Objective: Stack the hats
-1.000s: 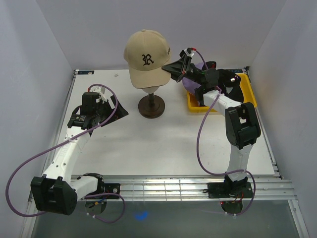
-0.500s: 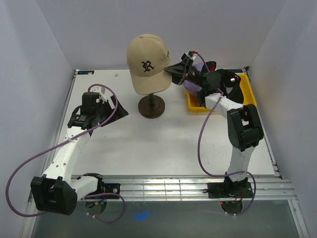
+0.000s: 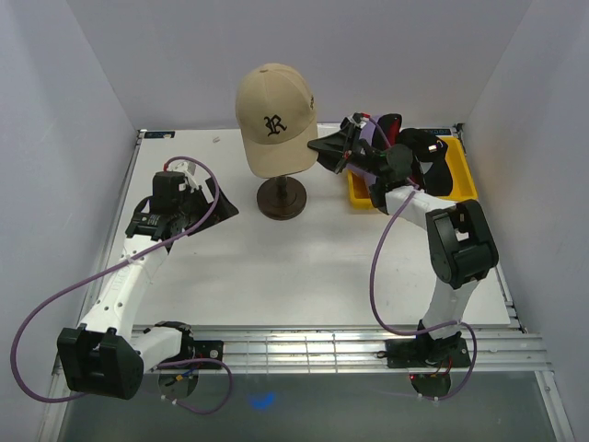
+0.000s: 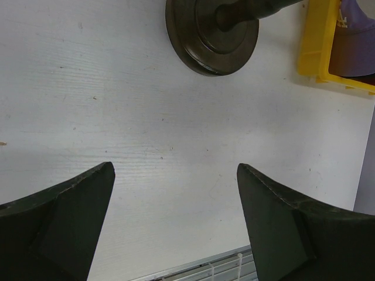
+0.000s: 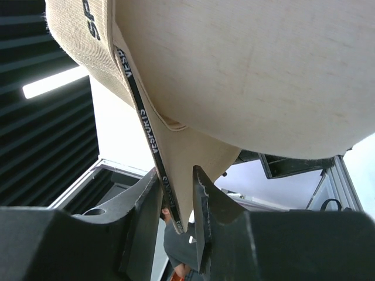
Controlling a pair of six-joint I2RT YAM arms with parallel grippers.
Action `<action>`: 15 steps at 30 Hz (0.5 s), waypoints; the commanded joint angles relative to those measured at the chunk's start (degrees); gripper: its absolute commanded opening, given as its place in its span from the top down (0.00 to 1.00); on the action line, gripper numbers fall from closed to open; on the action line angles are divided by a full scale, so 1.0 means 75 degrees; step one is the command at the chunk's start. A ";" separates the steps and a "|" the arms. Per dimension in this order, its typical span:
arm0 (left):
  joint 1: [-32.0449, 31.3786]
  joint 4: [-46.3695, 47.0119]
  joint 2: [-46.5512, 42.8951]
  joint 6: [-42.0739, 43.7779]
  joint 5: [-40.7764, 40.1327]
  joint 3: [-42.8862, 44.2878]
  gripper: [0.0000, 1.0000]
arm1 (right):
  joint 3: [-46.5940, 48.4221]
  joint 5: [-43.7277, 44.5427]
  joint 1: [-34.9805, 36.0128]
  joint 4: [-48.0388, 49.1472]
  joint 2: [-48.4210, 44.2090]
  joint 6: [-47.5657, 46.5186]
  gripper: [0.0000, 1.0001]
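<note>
A beige cap with a black R (image 3: 272, 115) sits on a beige mannequin head (image 5: 263, 76) on a dark round stand (image 3: 282, 198). My right gripper (image 3: 324, 147) is at the cap's right side. In the right wrist view it (image 5: 176, 202) is slightly open around the cap's lower edge (image 5: 176, 152), with the lettered inner band between the fingers. More hats lie in the yellow bin (image 3: 363, 198): a lavender one (image 3: 361, 164) and a black one (image 3: 433, 152). My left gripper (image 3: 216, 204) is open and empty (image 4: 176, 193) over the table, left of the stand.
The stand's base (image 4: 211, 35) and the bin's corner (image 4: 316, 41) with the lavender hat (image 4: 354, 35) show ahead of the left gripper. White walls close the table on three sides. A metal rail runs along the near edge (image 3: 322, 345).
The beige cap has settled lower on the head. The right gripper, now a little open around its edge, shifted slightly. The left arm has not moved.
</note>
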 commanded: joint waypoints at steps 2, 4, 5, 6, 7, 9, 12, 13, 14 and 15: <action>0.0016 0.0106 -0.0094 0.0097 -0.0078 -0.0068 0.04 | -0.0340 0.0106 -0.0031 0.0561 -0.0428 -0.0072 0.69; 0.0004 0.0117 -0.0083 0.0097 -0.0078 -0.0079 0.04 | -0.0434 0.0141 -0.0031 0.0561 -0.0474 -0.0119 0.70; 0.0016 0.0117 -0.0071 0.0097 -0.0078 -0.0079 0.04 | -0.0470 0.0153 -0.0031 0.0573 -0.0486 -0.0143 0.70; 0.0016 0.0117 -0.0059 0.0109 -0.0078 -0.0079 0.04 | -0.0563 0.0176 -0.0019 0.0561 -0.0510 -0.0166 0.71; 0.0016 0.0117 -0.0048 0.0109 -0.0078 -0.0091 0.04 | -0.0598 0.0188 -0.0030 0.0561 -0.0522 -0.0178 0.73; 0.0016 0.0129 -0.0036 0.0120 -0.0054 -0.0091 0.04 | -0.0680 0.0200 -0.0031 0.0538 -0.0545 -0.0225 0.77; 0.0016 0.0129 -0.0036 0.0121 -0.0078 -0.0091 0.04 | -0.0797 0.0235 -0.0019 0.0456 -0.0592 -0.0318 0.82; 0.0016 0.0129 -0.0036 0.0132 -0.0078 -0.0091 0.04 | -0.0833 0.0247 -0.0019 0.0432 -0.0627 -0.0377 0.83; 0.0004 0.0140 -0.0024 0.0132 -0.0078 -0.0103 0.04 | -0.0868 0.0258 -0.0019 0.0374 -0.0639 -0.0412 0.84; 0.0004 0.0141 -0.0036 0.0132 -0.0078 -0.0103 0.04 | -0.0892 0.0259 -0.0019 0.0327 -0.0650 -0.0459 0.85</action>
